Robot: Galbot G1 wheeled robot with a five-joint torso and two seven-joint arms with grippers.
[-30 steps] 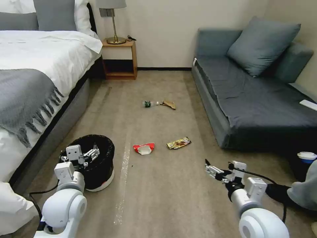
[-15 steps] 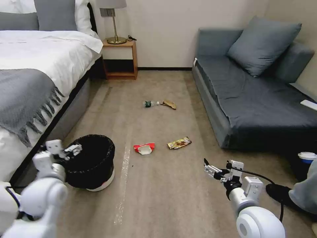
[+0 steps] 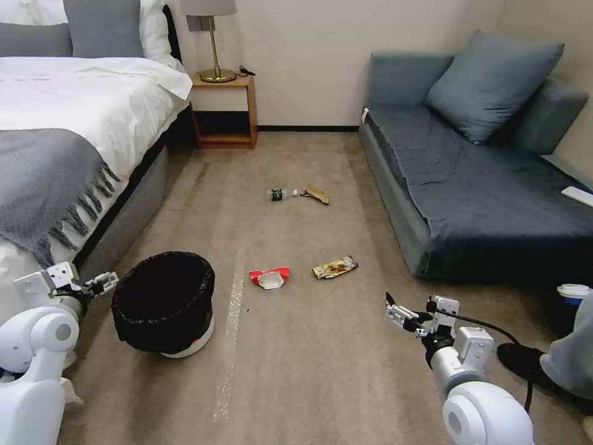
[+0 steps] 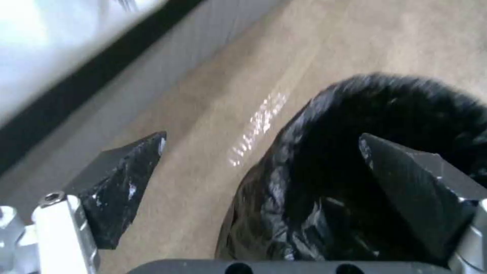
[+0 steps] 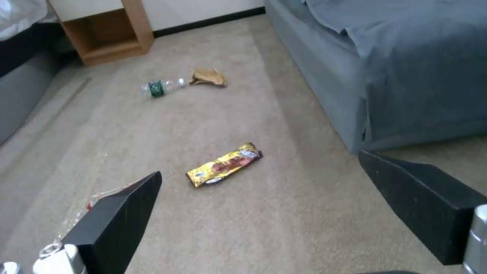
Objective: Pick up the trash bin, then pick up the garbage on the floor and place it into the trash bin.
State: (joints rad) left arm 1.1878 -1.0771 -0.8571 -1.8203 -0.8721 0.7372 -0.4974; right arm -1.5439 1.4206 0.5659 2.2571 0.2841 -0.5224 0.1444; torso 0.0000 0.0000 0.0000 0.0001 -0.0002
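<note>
Down on the carpet sits the trash bin (image 3: 164, 301), upright, black liner crinkled over the rim, whitish base showing underneath, parked close to the foot of the bed (image 3: 62, 154). Right beside it, on the bed side, there's the left gripper (image 3: 100, 283), fingers spread wide and grasping nothing. From the left wrist view the two dark fingertips (image 4: 121, 179) are apart, one over bare carpet between bin and bed frame, the other in front of the black liner (image 4: 355, 160). Not touching the rim as far as can be seen, just beside it.

Out from the bin, the garbage: the red-and-white wrapper (image 3: 269, 277) is nearest, lying flat on the floor just beyond a shiny strip of tape (image 3: 230, 327). Next to that, the yellow-brown snack packet (image 3: 335, 267), also clear in the right wrist view (image 5: 224, 164). Farther up the room, the small bottle (image 3: 281, 194) with its green label is on its side, and the tan paper scrap (image 3: 316, 195) lies just beside the bottle's cap end.

Over on the other side, the right gripper (image 3: 400, 314) hangs low above open carpet near the blue-grey sofa (image 3: 469, 179), fingers released and wide apart, empty, well apart from every piece of litter. The snack packet is framed between its fingertips in the right wrist view.
</note>
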